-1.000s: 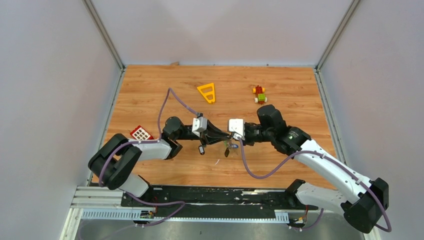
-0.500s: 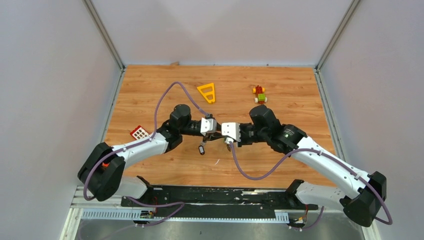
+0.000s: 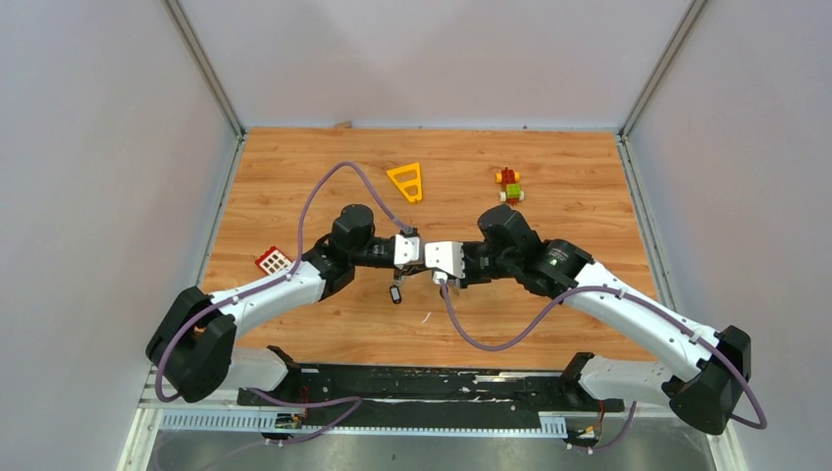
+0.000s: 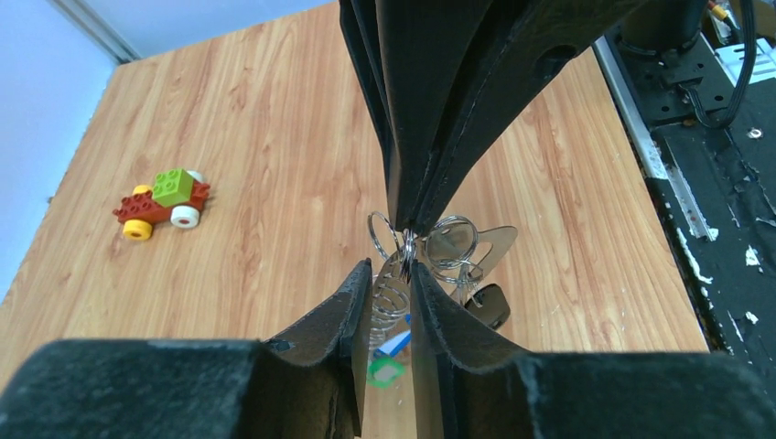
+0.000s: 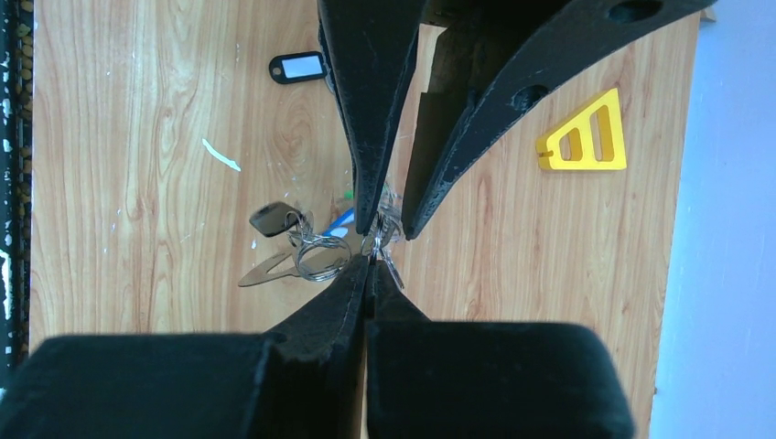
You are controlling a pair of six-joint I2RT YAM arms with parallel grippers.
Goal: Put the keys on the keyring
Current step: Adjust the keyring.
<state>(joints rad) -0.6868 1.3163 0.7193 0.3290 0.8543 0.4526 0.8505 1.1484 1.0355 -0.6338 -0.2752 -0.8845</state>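
From above I just see my 2 claws meet tip to tip over the middle of the smooth wood table (image 3: pixel 294 167), with grey walls (image 3: pixel 98 196) on 3 sides. The wrist views show more: my right claw (image 5: pixel 369 261) is pinched shut on the thin silver wire loops of the keys (image 4: pixel 453 242). The keys dangle with a blue tag (image 4: pixel 393 343) and a green tag (image 4: pixel 384 370), and my left claw (image 4: pixel 392 267) has its fingers a little apart around those loops. The right wrist shows the white label on the black tag (image 5: pixel 297 66), which lies flat on the wood.

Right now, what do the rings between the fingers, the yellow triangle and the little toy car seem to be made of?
The rings: thin bright wire, shiny, likely steel. The yellow triangle: smooth, evenly coloured, probably plastic. The toy car: studded glossy blocks, apparently moulded plastic.
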